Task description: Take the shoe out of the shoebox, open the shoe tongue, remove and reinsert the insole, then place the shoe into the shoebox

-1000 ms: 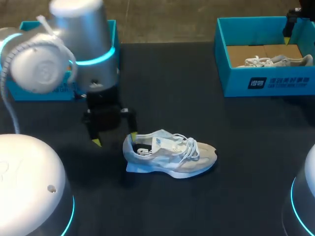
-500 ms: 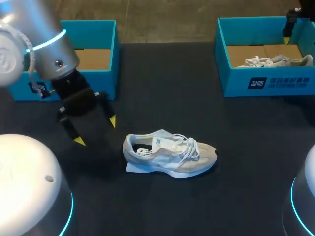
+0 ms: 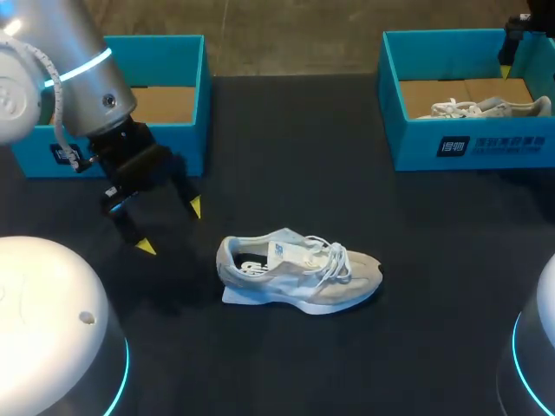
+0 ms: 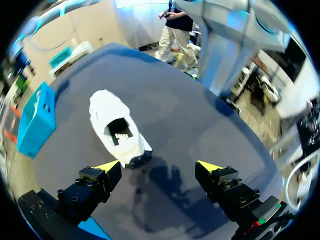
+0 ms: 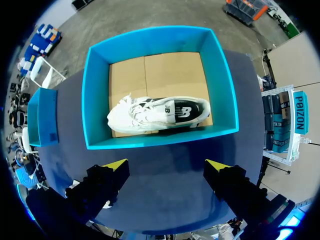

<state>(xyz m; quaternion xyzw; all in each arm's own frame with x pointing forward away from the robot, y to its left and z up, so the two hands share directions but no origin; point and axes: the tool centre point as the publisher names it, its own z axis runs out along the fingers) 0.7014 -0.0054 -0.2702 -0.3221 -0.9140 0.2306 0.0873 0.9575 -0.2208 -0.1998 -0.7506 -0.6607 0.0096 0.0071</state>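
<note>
Left jaws stand open and empty near the heel of the shoe (image 3: 299, 273); its insole is black with a white logo. The shoe, pale grey with white laces, sits upright on the table (image 3: 347, 364). Right jaws, open, hang over a box (image 5: 95, 100) holding a second shoe (image 5: 155, 116).

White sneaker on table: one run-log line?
left gripper: open, off heel of white lace-up sneaker | right gripper: open, above blue shoebox holding second sneaker

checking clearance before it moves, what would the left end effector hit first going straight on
Probably the bare table ahead of the left end effector, with the sneaker just beside that line; depth is unclear, so it could clip the heel.
</note>
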